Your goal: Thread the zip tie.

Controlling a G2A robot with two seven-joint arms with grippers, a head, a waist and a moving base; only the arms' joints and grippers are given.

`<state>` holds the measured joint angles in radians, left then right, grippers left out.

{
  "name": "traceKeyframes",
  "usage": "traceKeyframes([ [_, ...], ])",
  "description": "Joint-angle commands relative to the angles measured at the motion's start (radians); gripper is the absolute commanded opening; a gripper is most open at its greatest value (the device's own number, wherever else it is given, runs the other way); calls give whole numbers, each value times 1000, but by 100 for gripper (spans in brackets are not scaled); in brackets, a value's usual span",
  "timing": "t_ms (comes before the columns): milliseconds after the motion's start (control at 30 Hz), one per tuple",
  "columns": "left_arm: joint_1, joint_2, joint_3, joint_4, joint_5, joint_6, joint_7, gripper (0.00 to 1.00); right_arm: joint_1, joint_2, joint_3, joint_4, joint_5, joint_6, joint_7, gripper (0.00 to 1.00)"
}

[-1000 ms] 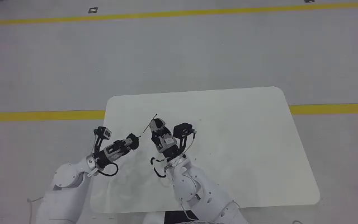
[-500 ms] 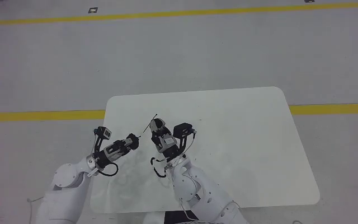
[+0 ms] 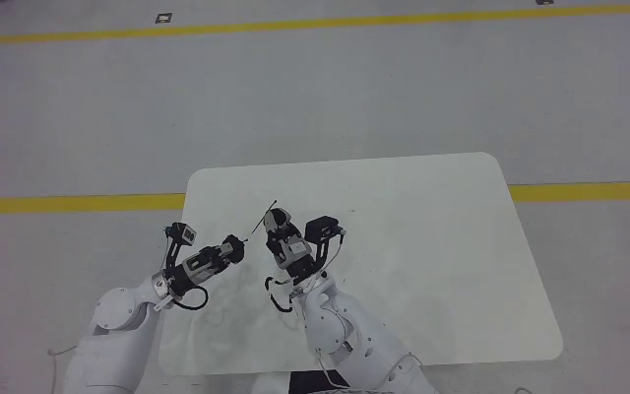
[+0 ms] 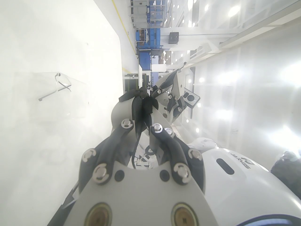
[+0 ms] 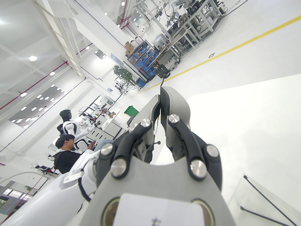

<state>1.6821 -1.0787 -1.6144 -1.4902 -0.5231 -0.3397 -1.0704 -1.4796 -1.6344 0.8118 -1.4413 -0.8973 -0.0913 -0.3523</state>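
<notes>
A thin black zip tie (image 3: 264, 218) slants up and away over the left part of the white table (image 3: 423, 246). My right gripper (image 3: 279, 228) is shut on it. In the right wrist view the strap (image 5: 161, 83) pokes out past the closed fingertips (image 5: 164, 99), and a strand runs back between them. My left gripper (image 3: 236, 244) sits just left of the right one, tip close to the tie's lower end. Its fingers (image 4: 141, 104) are pressed together, with a dark strand (image 4: 136, 142) running back between them. The right gripper (image 4: 169, 95) stands just beyond.
A clear box with spare black zip ties rests on the table near the arms, seen from both wrists (image 4: 54, 92) (image 5: 261, 196). The right half of the table is bare white surface. The grey floor has yellow lines (image 3: 315, 24).
</notes>
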Motion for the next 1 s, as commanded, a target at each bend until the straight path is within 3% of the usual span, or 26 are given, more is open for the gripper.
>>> traceKeyframes([
  [0, -4, 0, 5, -4, 3, 2, 24, 0, 0, 0, 0, 0, 0, 0, 0, 0],
  [267, -18, 1, -45, 8, -40, 0, 0, 0, 0, 0, 0, 0, 0, 0, 0, 0],
  [500, -25, -14, -87, 23, -72, 0, -45, 0, 0, 0, 0, 0, 0, 0, 0, 0],
  [967, -26, -15, -88, 23, -70, 0, -48, 0, 0, 0, 0, 0, 0, 0, 0, 0],
])
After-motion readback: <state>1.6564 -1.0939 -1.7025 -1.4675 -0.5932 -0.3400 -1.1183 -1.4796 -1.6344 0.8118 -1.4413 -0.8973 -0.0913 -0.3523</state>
